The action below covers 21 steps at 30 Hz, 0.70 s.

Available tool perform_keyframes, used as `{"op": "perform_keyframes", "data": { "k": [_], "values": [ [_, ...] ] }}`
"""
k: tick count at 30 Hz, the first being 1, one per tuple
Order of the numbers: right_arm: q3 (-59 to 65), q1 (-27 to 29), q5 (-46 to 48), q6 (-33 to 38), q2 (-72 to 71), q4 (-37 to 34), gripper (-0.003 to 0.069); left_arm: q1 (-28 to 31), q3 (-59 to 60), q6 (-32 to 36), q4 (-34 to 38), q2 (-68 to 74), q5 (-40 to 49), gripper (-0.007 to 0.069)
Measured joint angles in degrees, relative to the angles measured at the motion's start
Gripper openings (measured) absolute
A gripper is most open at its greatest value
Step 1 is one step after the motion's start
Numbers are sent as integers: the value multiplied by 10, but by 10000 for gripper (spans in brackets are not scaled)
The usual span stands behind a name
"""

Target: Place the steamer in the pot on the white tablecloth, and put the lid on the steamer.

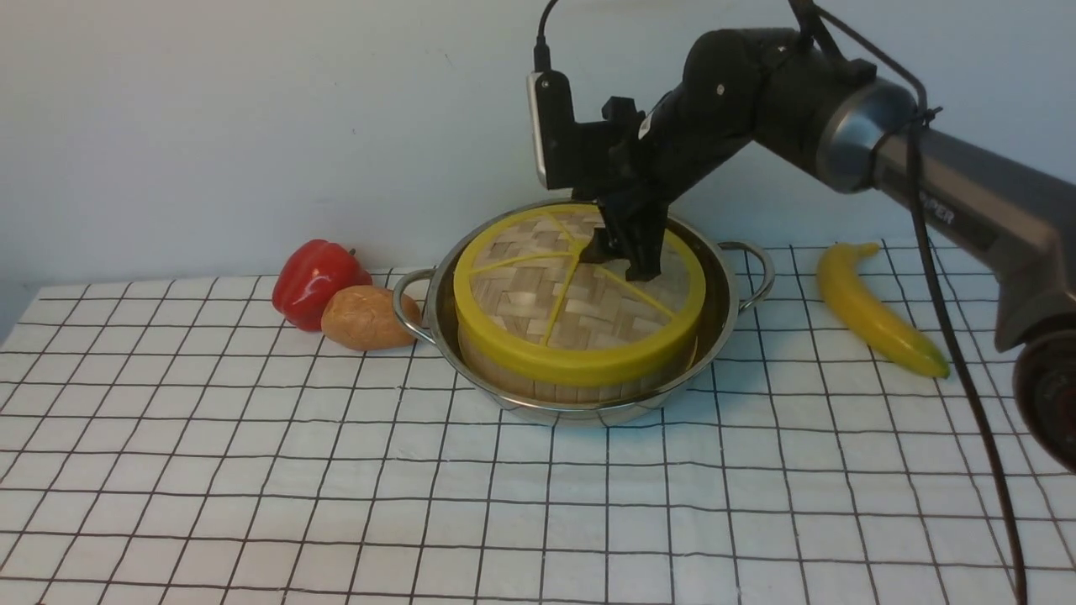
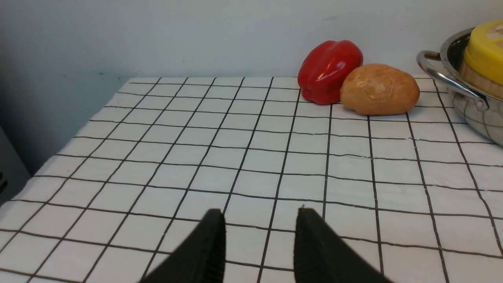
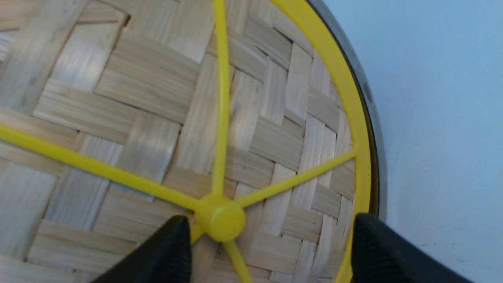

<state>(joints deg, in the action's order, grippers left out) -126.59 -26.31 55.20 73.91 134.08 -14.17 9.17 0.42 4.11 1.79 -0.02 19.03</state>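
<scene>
The right gripper [image 3: 267,243] stands released, jaws spread either side of the hub of the lid [image 1: 580,290], directly below it on the steamer [image 1: 538,374] in the pot [image 1: 727,311] (left gripper [image 2: 259,236] idle, parted). Lifting off crooked could snag a spoke and skew the lid.

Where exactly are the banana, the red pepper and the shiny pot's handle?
banana [image 1: 874,313]: front view, middle of its curved body.
red pepper [image 1: 313,279]: front view, its glossy front face.
pot [image 1: 409,298]: front view, the loop handle on its left side.
</scene>
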Motion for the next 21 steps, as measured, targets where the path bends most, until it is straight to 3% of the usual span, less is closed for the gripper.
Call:
{"op": "perform_keyframes", "data": {
  "k": [4, 8, 10, 13, 14, 15, 17, 18, 19, 21],
  "values": [
    [0, 0, 21, -11, -15, 10, 592, 0, 0, 0, 0, 0, 0, 243],
    [1, 0, 31, -54, -58, 56, 545, 0, 0, 0, 0, 0, 0, 243],
    [1, 2, 30, -90, -90, 90, 489, 0, 0, 0, 0, 0, 0, 243],
    [1, 12, 6, -201, -151, 142, 325, 0, 0, 0, 0, 0, 0, 243],
    [1, 13, 4, -217, -155, 142, 314, 0, 0, 0, 0, 0, 0, 243],
    [1, 21, -12, -277, -181, 159, 206, 0, 0, 0, 0, 0, 0, 243],
    [1, 31, -36, -370, -208, 167, 70, 0, 0, 0, 0, 0, 0, 243],
    [1, 33, -42, -390, -214, 168, 50, 0, 0, 0, 0, 0, 0, 243],
    [1, 41, -62, -460, -232, 170, 1, 0, 0, 0, 0, 0, 0, 243],
    [1, 48, -83, -545, -254, 173, -13, 0, 0, 0, 0, 0, 0, 243]
  ]
}}
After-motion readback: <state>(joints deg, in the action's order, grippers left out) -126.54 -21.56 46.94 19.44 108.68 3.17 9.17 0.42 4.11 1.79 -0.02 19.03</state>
